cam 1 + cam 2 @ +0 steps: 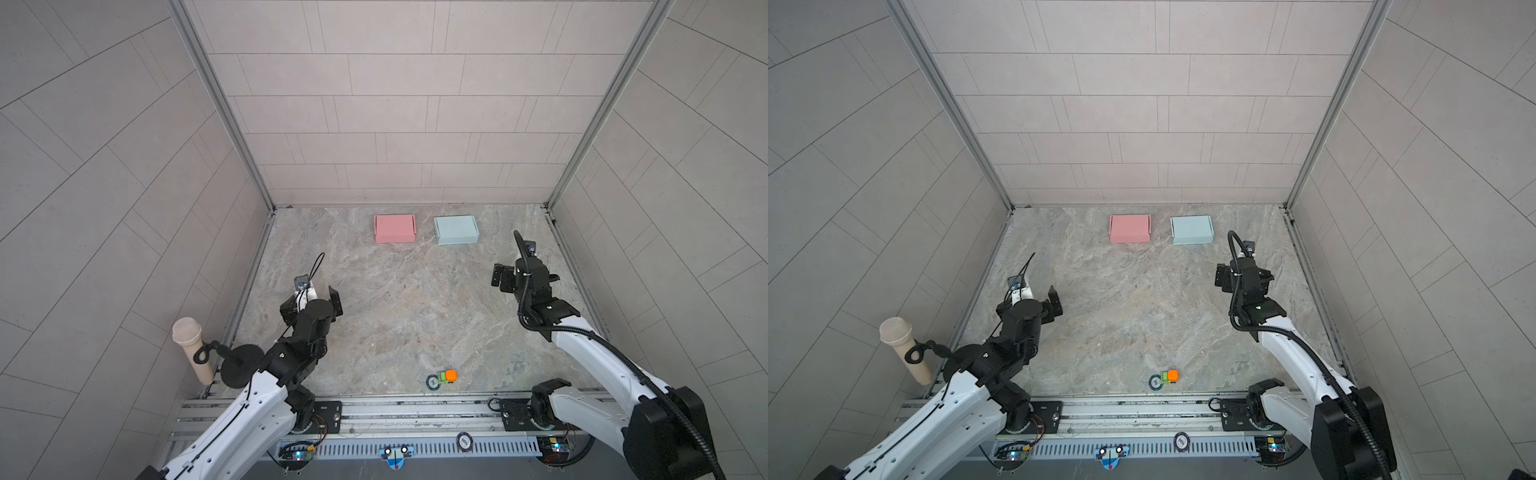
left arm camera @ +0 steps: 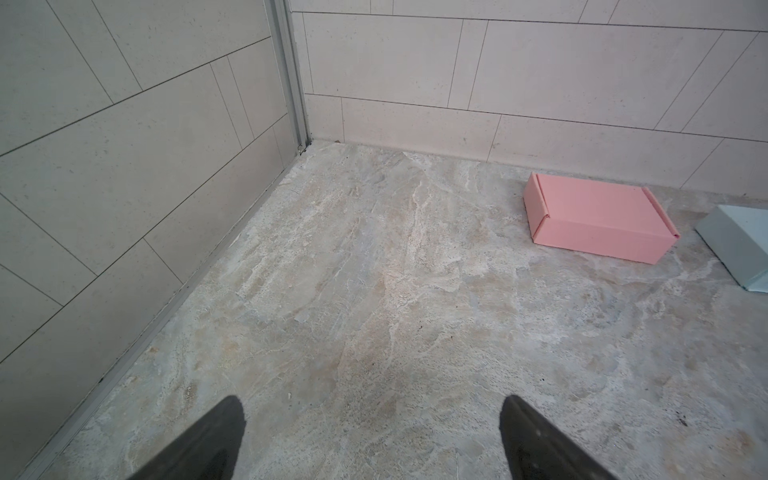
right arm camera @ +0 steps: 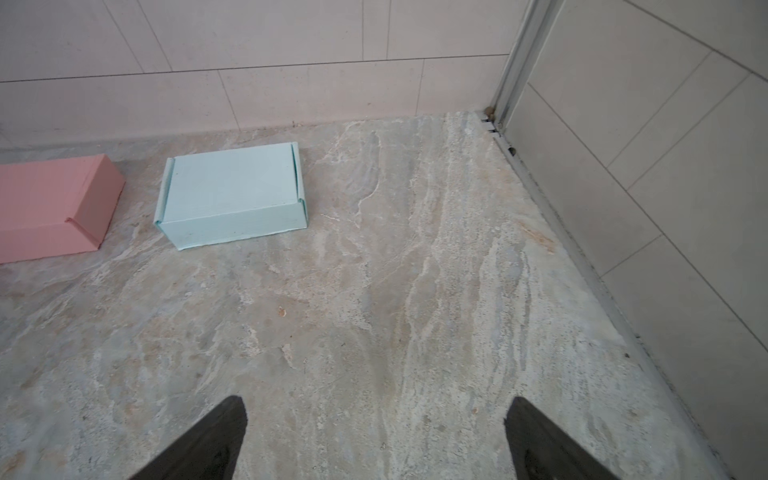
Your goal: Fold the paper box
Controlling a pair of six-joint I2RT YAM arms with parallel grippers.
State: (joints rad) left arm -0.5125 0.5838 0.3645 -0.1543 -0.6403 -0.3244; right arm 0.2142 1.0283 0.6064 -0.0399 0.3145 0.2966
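Two closed paper boxes lie near the back wall in both top views: a pink box [image 1: 395, 228] [image 1: 1130, 228] and, to its right, a light blue box [image 1: 456, 230] [image 1: 1192, 230]. The left wrist view shows the pink box [image 2: 598, 218] and a corner of the blue box [image 2: 739, 249]. In the right wrist view the blue box [image 3: 232, 195] lies beside the pink box [image 3: 50, 208]. My left gripper [image 1: 309, 297] [image 2: 371, 401] hovers open over bare floor, well short of the pink box. My right gripper [image 1: 525, 270] [image 3: 376, 400] is open and empty, near the blue box's right front.
A small orange and green object [image 1: 446, 376] and a dark ring [image 1: 433, 382] lie at the front edge. A beige microphone [image 1: 191, 349] on a black stand sits at the front left. Tiled walls enclose the marbled floor [image 1: 395, 316] on three sides.
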